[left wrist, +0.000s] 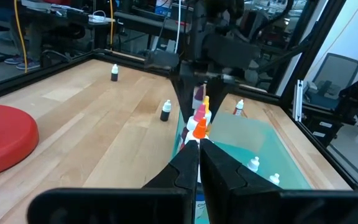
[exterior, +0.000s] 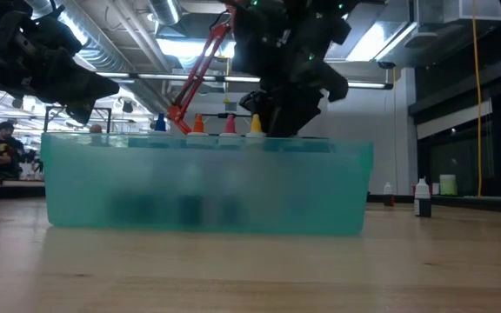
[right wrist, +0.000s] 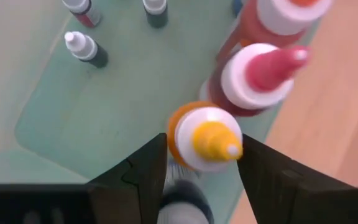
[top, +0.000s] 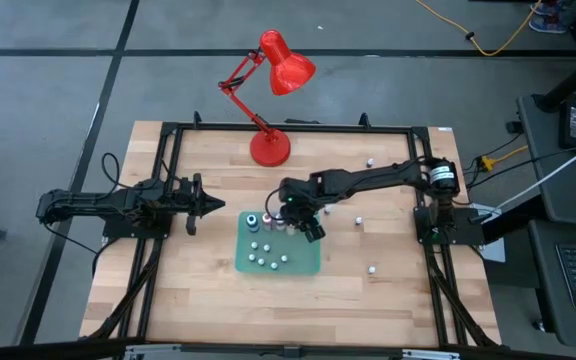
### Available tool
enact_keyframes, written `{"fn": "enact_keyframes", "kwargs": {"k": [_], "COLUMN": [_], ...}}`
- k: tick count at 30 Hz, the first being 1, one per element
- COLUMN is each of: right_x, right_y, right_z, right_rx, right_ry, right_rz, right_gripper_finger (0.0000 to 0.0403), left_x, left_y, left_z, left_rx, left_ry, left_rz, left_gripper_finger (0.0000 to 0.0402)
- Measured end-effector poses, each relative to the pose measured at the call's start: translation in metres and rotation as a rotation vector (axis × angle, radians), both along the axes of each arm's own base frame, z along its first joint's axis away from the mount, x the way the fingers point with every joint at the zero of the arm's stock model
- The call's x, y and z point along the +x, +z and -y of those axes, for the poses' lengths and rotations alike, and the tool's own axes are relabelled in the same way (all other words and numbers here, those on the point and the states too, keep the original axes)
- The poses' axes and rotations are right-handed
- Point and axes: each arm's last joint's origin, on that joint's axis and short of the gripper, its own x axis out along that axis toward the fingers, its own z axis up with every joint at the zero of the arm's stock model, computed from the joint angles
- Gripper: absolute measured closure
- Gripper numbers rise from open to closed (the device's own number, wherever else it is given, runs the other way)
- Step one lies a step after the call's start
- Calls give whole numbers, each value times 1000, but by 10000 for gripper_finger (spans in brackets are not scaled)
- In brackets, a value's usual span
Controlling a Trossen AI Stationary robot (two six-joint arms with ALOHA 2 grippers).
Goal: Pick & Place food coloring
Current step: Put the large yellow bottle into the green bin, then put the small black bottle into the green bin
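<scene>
A teal tray point(top: 278, 262) lies mid-table. Along its far rim stand larger food coloring bottles in a row: a blue one point(top: 252, 220), an orange-capped one point(right wrist: 278, 12), a pink-capped red one point(right wrist: 260, 78) and a yellow-capped orange one point(right wrist: 211, 138). Several tiny pale-capped bottles point(top: 266, 254) stand on the tray floor. My right gripper point(right wrist: 204, 144) slants down over the row's right end, open, one finger on each side of the yellow-capped bottle. My left gripper point(top: 208, 205) waits shut at the table's left, pointing level at the tray. My right gripper has its fingers point(right wrist: 148, 168) close beside the shoulders of the yellow-capped bottle point(right wrist: 185, 124), coming from above at a slant. The bottle stands upright in the tray. Whether either finger touches it, I cannot tell.
A red desk lamp point(top: 271, 148) stands at the far edge behind the tray. Loose small bottles stand on the wood right of the tray point(top: 358, 218), point(top: 371, 268) and near the far right corner point(top: 370, 160). A black frame rims the table.
</scene>
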Motion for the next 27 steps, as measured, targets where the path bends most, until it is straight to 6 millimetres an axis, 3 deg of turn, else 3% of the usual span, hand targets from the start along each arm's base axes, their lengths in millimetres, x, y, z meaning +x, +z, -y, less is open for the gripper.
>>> {"fn": "enact_keyframes", "kwargs": {"k": [14,20,27], "right_x": [-19,-51,-98], "right_y": [84,114,125], "right_z": [4,6,5], "right_rx": [-156,-107,-36], "right_ry": [-92,-233,-408], "right_rz": [16,-27,-14], "right_gripper_finger": [213,213,213], "left_x": [0,0,0], "left_y": [0,0,0], "left_z": [0,0,0], "left_rx": [0,0,0], "left_ry": [0,0,0], "left_rz": [0,0,0], "left_gripper_finger": [390,390,389]}}
